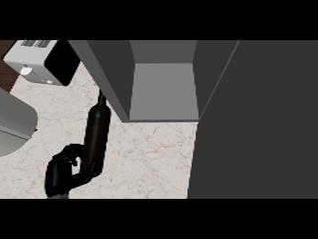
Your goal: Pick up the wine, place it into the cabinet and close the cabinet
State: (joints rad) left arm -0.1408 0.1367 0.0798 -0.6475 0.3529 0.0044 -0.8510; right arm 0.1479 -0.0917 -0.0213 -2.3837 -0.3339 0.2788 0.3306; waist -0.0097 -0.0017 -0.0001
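A dark wine bottle (pixel 96 133) lies lengthwise over the marble counter (pixel 148 158), its neck pointing up toward the cabinet's left wall. My left hand (pixel 63 172) is at the lower left with its fingers curled round the bottle's base end. The grey cabinet (pixel 161 88) stands open at the top centre, its inside bare. Its open door (pixel 265 121) is the large dark panel that fills the right side. My right hand does not show.
A white toaster (pixel 41 60) sits at the top left of the counter. A grey rounded object (pixel 3 121) lies at the left edge. The cabinet's left wall is close to the bottle's neck.
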